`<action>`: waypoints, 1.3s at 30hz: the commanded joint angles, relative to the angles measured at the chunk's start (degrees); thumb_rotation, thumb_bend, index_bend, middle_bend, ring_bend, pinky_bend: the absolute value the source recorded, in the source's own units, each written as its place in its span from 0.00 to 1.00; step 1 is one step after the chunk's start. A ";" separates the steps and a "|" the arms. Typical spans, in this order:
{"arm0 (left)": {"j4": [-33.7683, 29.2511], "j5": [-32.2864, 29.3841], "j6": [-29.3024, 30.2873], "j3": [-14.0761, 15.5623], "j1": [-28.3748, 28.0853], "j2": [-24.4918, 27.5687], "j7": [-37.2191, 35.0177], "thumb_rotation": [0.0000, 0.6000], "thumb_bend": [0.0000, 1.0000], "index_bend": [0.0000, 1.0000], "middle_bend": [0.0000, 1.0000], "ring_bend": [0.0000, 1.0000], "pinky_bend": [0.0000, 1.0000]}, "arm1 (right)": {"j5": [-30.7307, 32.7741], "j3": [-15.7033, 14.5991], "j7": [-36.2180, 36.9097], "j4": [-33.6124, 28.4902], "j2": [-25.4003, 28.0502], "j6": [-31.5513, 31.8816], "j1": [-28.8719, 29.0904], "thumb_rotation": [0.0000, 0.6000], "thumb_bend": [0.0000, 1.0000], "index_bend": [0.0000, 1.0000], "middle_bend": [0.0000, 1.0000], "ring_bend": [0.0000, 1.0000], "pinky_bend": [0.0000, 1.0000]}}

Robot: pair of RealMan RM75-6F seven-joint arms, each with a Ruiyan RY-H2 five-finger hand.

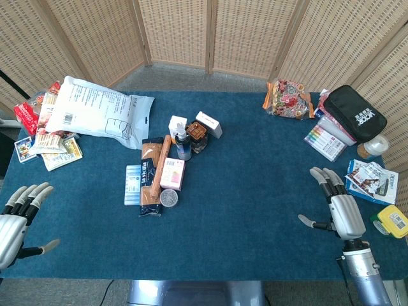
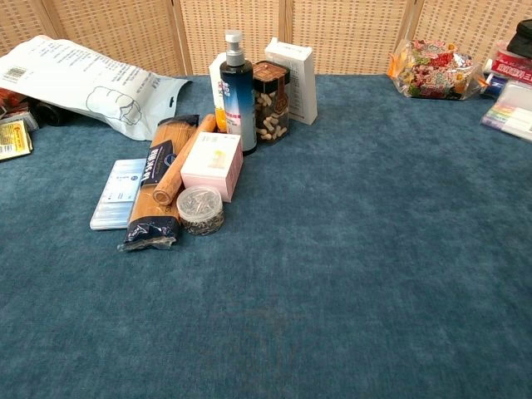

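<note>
Left hand at the near left edge, fingers extended and apart, thumb splayed, holding nothing. Right hand at the near right, fingers extended, thumb out, likewise holding nothing.

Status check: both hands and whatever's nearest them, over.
Left hand open, holding nothing, at the table's left edge. Right hand open, empty, beside the printed packets and yellow box. Nothing between right hand and packets.
</note>
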 commanded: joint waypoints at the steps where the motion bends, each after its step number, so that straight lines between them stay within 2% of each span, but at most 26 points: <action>1: -0.03 0.27 -0.14 0.18 -0.01 -0.07 0.16 1.00 0.01 0.01 0.00 0.00 0.00 | -0.09 -0.05 0.35 0.07 0.04 0.11 -0.07 1.00 0.05 0.00 0.00 0.00 0.00; 7: -0.27 0.58 -0.12 0.31 -0.01 -0.03 0.08 1.00 0.01 0.01 0.00 0.00 0.00 | 0.16 -0.03 2.28 1.36 -0.38 -1.14 0.57 1.00 0.05 0.00 0.00 0.00 0.00; 13: -0.42 0.46 0.14 0.25 0.04 0.12 -0.92 1.00 0.01 0.01 0.00 0.00 0.00 | 0.30 1.04 11.11 7.13 -1.88 -7.06 4.90 1.00 0.05 0.00 0.00 0.00 0.00; 17: 0.09 -0.53 -0.24 -0.16 -0.33 0.37 -1.88 1.00 0.01 0.01 0.00 0.00 0.00 | 1.20 2.94 20.76 12.88 -4.37 -12.74 9.74 1.00 0.05 0.00 0.00 0.00 0.00; 25: 0.69 -2.82 -0.22 -1.21 -0.55 0.16 -2.13 1.00 0.01 0.01 0.00 0.00 0.00 | 4.16 6.09 31.28 26.73 -13.24 -23.16 19.01 1.00 0.03 0.00 0.00 0.00 0.00; 39: 1.18 -6.33 -1.48 -2.09 -0.88 -0.27 -1.57 1.00 0.01 0.01 0.00 0.00 0.00 | 5.92 8.43 38.98 45.17 -24.15 -32.03 30.23 1.00 0.03 0.00 0.00 0.00 0.00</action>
